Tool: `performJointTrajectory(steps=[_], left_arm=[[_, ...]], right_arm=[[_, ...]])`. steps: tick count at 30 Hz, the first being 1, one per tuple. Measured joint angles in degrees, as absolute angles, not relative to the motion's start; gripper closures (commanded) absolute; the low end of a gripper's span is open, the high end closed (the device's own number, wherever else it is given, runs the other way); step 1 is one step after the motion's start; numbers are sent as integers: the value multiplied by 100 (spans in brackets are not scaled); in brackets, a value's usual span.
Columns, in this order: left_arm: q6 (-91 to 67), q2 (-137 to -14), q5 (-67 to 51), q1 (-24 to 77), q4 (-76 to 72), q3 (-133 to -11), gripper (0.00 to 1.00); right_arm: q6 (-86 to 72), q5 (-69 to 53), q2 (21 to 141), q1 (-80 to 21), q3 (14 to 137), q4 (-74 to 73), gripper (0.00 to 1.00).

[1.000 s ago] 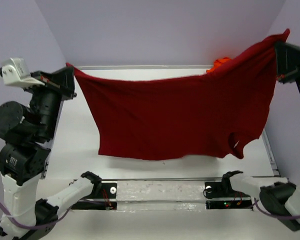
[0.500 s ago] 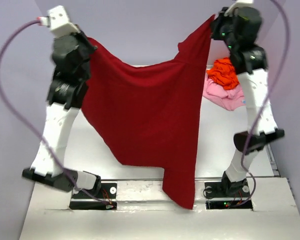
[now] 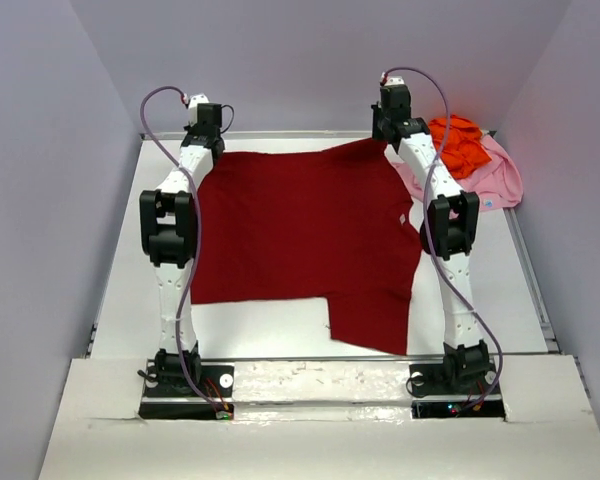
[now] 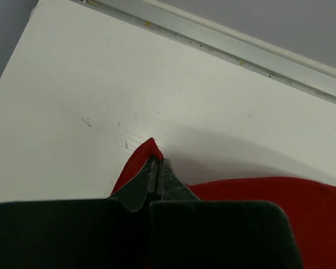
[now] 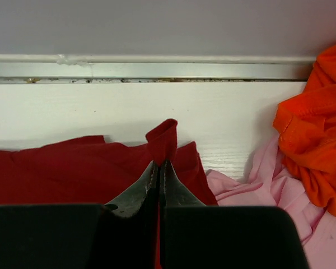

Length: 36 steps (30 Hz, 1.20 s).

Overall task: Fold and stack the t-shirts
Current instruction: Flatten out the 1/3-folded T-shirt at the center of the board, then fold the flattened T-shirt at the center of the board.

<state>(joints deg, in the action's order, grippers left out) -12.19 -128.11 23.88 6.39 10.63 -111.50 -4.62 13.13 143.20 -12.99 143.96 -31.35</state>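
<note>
The dark red t-shirt (image 3: 300,235) lies spread on the white table, its near right part reaching the front edge. My left gripper (image 3: 204,148) is shut on its far left corner (image 4: 145,154), low over the table. My right gripper (image 3: 387,135) is shut on its far right corner (image 5: 165,140), also low at the back. The bright orange t-shirt (image 3: 458,142) lies crumpled on the light pink t-shirt (image 3: 490,180) at the far right; both show in the right wrist view, orange (image 5: 316,123) and pink (image 5: 280,196).
A metal rail (image 3: 280,134) runs along the table's back edge, close beyond both grippers. Side rails edge the table left and right (image 3: 532,280). Purple walls enclose the cell. Both arms stretch forward over the table.
Both arms swung the hanging red shirt from high near the front out to the back of the table and lowered it, so it now lies spread flat.
</note>
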Motion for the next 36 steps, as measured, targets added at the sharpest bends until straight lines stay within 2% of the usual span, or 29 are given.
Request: performJointTrajectory(steps=[3,9,13,26,36], left_arm=[[-1288,-13303,2244,462,1170,-11642,100],[-1431,-13402,1977,220,1232,-11948,100],[-1535,-13402,1857,137,1249,-11955,100],[-1754,-12335,1712,255,939,-9824,100],[-1944,-11900,1848,537,996,-9367,100]], right_arm=[[-440,1306,14451,-1249,14394,-3002,100],[-449,1280,14462,-1199,14352,-2600,100],[-508,1201,14291,-1197,13703,-2349,100],[-921,991,11968,-1203,10171,-1868,100],[-1041,1063,11032,-1245,8895,-1505,100]])
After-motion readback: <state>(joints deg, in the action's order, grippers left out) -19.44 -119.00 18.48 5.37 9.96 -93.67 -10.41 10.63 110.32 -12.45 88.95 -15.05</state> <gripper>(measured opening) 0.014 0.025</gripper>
